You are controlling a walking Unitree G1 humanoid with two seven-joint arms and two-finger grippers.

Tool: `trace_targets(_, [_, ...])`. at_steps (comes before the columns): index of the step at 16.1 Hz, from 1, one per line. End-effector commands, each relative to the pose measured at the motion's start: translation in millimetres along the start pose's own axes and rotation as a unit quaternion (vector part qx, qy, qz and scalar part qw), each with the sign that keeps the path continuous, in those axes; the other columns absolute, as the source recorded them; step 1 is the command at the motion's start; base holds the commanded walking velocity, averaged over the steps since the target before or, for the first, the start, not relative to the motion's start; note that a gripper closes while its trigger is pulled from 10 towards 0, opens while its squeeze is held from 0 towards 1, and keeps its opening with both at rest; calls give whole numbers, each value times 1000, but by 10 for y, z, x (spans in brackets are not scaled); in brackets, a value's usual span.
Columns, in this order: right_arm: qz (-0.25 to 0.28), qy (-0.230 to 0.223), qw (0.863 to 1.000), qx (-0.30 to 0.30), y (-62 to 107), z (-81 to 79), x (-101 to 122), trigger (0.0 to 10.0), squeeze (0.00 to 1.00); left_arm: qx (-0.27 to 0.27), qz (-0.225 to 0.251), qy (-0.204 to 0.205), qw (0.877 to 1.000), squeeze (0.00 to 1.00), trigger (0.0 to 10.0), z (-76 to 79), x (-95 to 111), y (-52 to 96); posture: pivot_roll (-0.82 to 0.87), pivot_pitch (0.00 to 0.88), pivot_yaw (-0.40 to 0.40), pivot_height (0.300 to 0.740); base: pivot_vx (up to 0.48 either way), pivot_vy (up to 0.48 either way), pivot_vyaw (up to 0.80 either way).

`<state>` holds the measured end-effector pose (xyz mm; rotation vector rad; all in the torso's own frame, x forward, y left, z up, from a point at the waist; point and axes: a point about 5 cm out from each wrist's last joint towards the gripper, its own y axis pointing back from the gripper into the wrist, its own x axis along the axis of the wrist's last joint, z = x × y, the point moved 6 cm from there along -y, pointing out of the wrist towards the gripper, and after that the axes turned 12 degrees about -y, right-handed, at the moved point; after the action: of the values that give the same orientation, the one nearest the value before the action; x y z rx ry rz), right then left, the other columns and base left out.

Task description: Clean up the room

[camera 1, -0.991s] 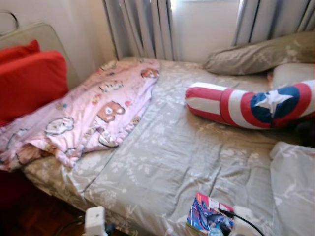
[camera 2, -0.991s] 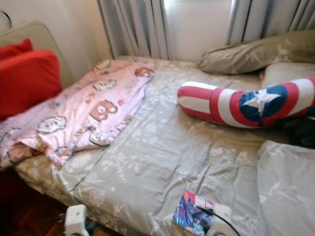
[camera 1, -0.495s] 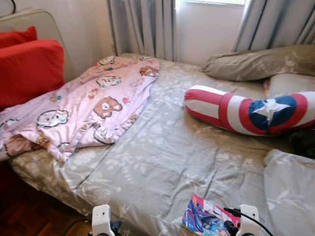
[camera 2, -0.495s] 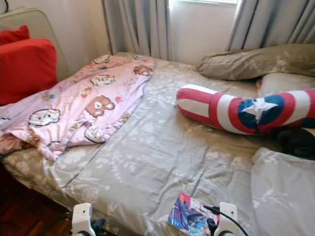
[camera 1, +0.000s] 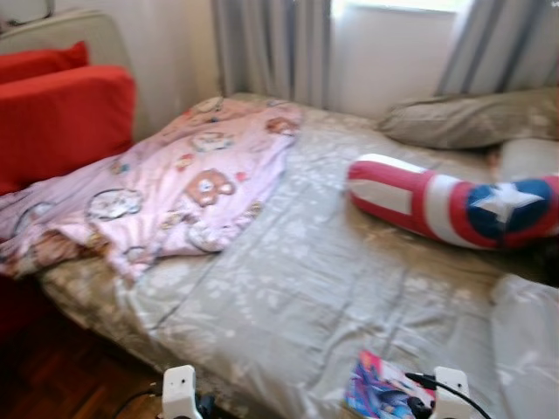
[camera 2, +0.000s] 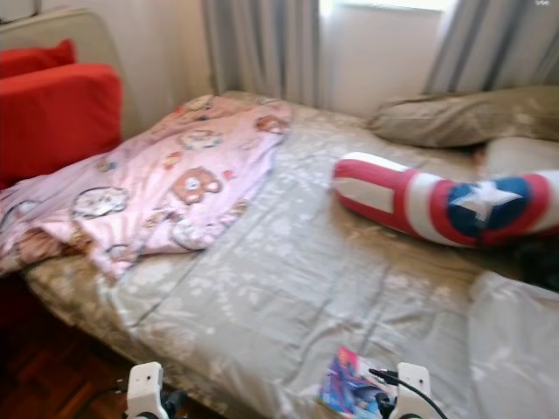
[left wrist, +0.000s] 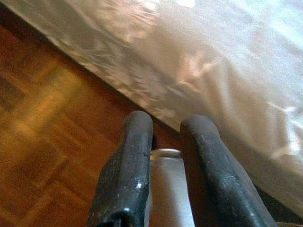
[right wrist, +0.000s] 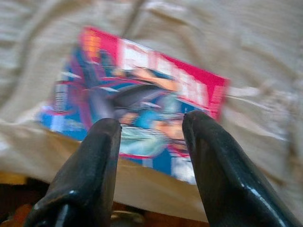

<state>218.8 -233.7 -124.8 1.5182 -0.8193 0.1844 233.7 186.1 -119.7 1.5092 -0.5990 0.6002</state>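
Right gripper (right wrist: 149,123): fingers parted, empty, comic (right wrist: 142,101) lying just beyond them on bed (camera 1: 297,279). Left gripper (left wrist: 165,127): narrow gap, empty, over floor (left wrist: 42,118) beside bed edge.

Colourful comic book (right wrist: 142,101) flat on bed's near edge.

both head eyes looked forward and down across the grey floral-sheeted bed (camera 1: 297,279), sharing it. the left wrist camera faced its edge over brown parquet floor (left wrist: 42,142); the right wrist camera hovered near the bed's sheet.
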Motion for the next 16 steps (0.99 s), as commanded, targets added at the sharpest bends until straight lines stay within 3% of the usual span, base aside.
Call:
trace_targets(1, [-12,-8,1000,-7,18,62,-89,10000,0,-4,-3,-6,1000,0,10000,21,-14,0,-1,0,4,740,0,349,0])
trace_targets(7, [-14,-8,1000,3,-10,-103,-96,10000,0,-2,-4,-9,1000,0,10000,-1,-22,5,5,0,8,740,0,394,0])
trace_targets(16, [-17,-14,1000,2,2,-59,-130,10000,0,0,-7,-10,1000,0,10000,-38,-59,19,10,0,15,740,0,348,0])
